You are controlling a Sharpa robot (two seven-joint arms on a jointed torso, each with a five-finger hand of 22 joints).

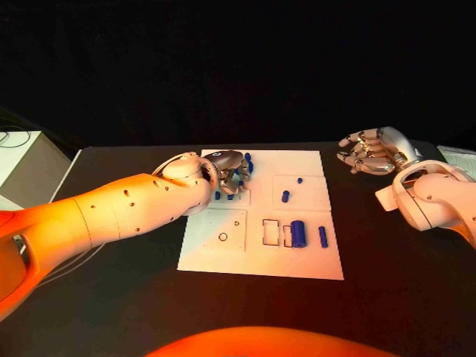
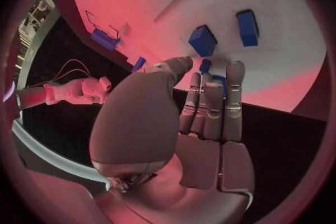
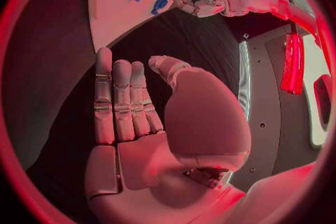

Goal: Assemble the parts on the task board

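Head view: task board [image 1: 303, 260] is laid mid-table, its blue cylinder [image 1: 298, 233] pointed lengthwise away from the robot. Left hand [image 1: 225, 172], spread, empty, is hung over blue parts [image 1: 247, 165]; right hand [image 1: 375, 152] is kept empty, off-board.

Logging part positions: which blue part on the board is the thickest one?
The fat blue cylinder on the task board, beside the rectangular outlines near the front edge. A thin blue rod lies just right of it; the small blue part is farther back.
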